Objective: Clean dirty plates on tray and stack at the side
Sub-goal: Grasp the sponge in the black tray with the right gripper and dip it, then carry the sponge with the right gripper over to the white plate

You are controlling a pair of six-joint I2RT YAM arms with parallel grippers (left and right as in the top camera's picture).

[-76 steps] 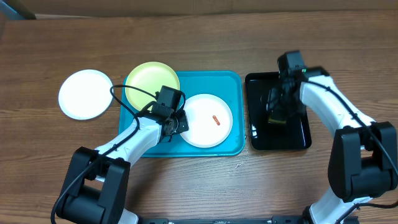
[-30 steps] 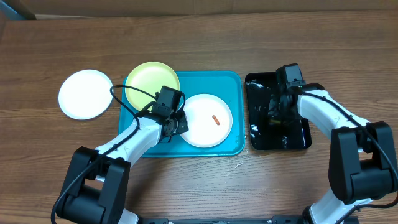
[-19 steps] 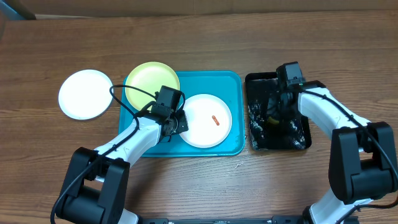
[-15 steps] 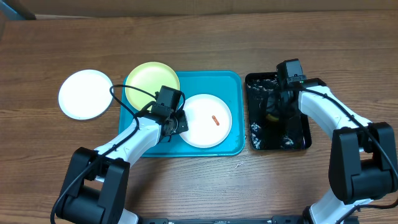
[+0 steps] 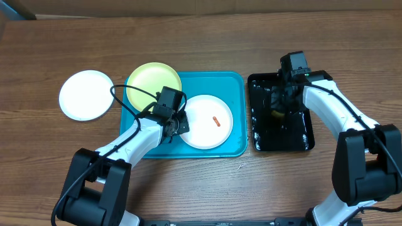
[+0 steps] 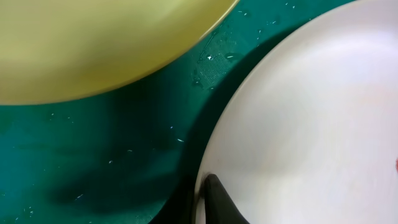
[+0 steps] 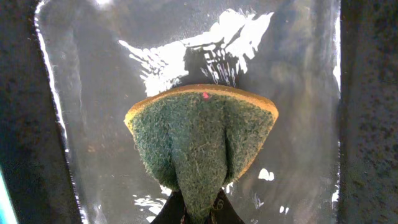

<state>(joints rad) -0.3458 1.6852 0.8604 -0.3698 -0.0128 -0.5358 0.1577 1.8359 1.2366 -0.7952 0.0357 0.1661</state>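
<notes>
We see the smeared white plate [image 5: 208,129] lying in the turquoise tray [image 5: 239,100], toward its 3 o'clock half, with an orange-brown smear [image 5: 217,121] just off the plate's centre. The left gripper [image 5: 180,125] is clamped on this plate's 9 o'clock rim; in the left wrist view one dark finger [image 6: 216,198] lies over that edge. At the tray's 10 o'clock corner sits the yellow-green plate [image 5: 154,85], overhanging the rim. A second white plate [image 5: 86,95] rests on the wooden table [image 5: 188,37], off the tray at 9 o'clock. At 3 o'clock, just beside the tray, is the wet black tray [image 5: 301,141]. Above it the right gripper [image 5: 281,105] pinches a folded green sponge [image 7: 202,140].
</notes>
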